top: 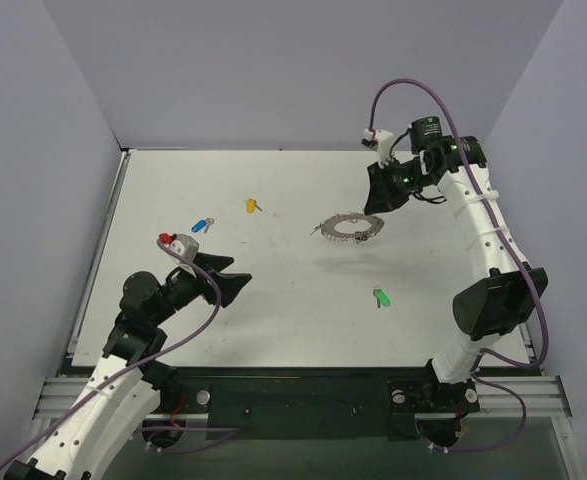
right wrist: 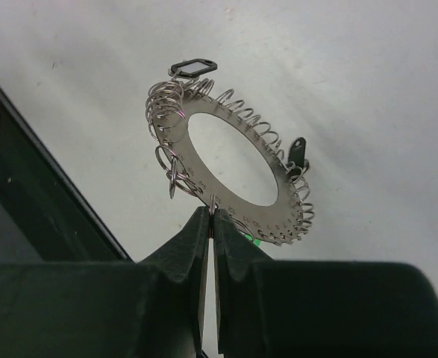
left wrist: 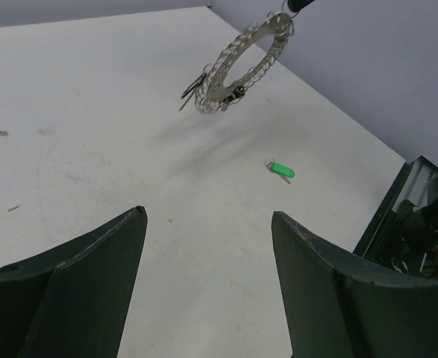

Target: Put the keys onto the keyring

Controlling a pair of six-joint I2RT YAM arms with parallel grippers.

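Observation:
My right gripper (right wrist: 213,212) is shut on the far edge of the keyring (right wrist: 278,222), a flat silvery hoop edged with wire loops. It holds the keyring (top: 335,224) in the air above the table's back middle. A black-headed key (right wrist: 191,68) hangs from the hoop's near rim. A green-headed key (top: 381,297) lies on the table in front of the ring, and also shows as the green key (left wrist: 281,170) in the left wrist view. My left gripper (left wrist: 208,212) is open and empty, high over the table at the left (top: 235,278), pointing toward the keyring (left wrist: 217,78).
A blue-headed key (top: 202,225) and a yellow-headed key (top: 251,206) lie on the white table left of the ring. Grey walls close in the back and both sides. A black rail (top: 303,385) runs along the near edge.

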